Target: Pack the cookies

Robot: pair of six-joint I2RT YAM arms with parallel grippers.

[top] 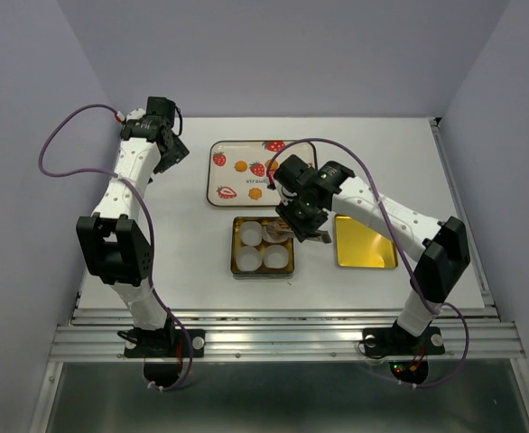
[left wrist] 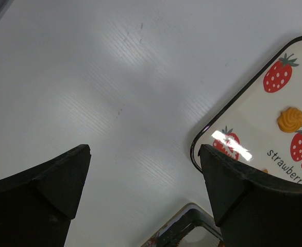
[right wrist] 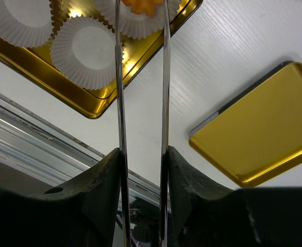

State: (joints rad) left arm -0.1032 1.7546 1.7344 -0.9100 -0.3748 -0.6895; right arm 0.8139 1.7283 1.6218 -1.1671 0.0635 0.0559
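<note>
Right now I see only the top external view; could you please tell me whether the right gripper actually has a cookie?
Observer: Yes. The right wrist view shows an orange cookie pinched between the thin metal blades on the right gripper.
Operator: Is it over a cup?
Observer: It hangs over a white paper cup in the gold tin; I cannot tell whether they touch.
Operator: And the left side?
Observer: The left wrist view shows the left gripper open and empty, over bare table beside the strawberry tray.
</note>
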